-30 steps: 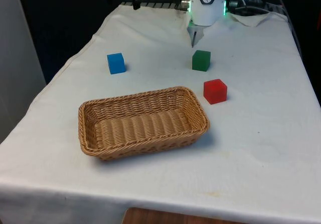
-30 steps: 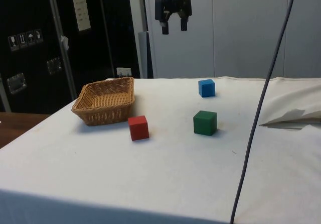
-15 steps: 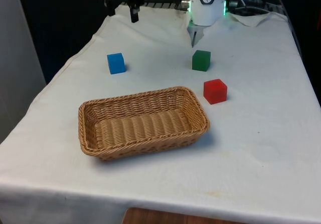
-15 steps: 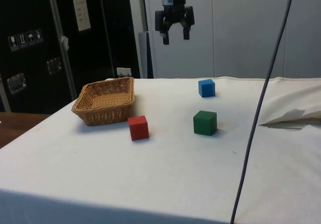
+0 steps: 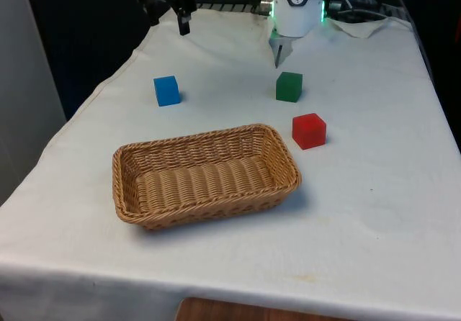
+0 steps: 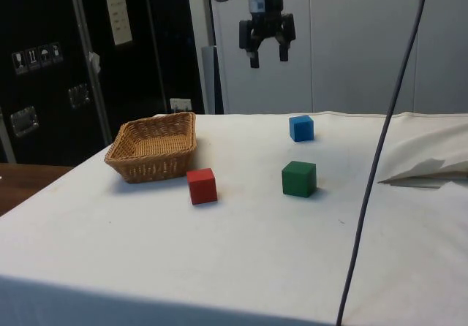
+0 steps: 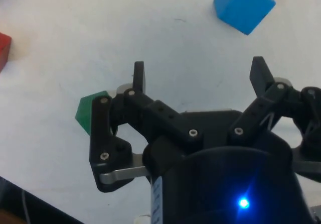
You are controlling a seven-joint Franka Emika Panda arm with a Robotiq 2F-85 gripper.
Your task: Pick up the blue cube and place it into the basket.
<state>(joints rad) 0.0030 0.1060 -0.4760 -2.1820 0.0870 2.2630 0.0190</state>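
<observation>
You have three cubes and one basket on the white cloth: one blue cube (image 5: 166, 91), one green cube (image 5: 289, 86), one red cube (image 5: 309, 131), and a single wicker basket (image 5: 204, 175).

Take the basket as your landmark. The blue cube sits on the cloth beyond the basket's far rim, toward the front view's left, well apart from it. The green and red cubes lie off the basket's other far corner, the red one nearer the basket. The basket's long axis runs across the front view, slightly skewed. The blue cube has no long axis; it rests flat, turned a little so its faces are not square to the basket's sides.

Your gripper (image 6: 268, 51) hangs high in the air, fingers spread wide with nothing between them. In the wrist view the blue cube (image 7: 244, 5) lies ahead of the fingertips (image 7: 139, 76).

Compared with half a second ago, the gripper has moved away from the basket, toward the blue cube's side.
</observation>
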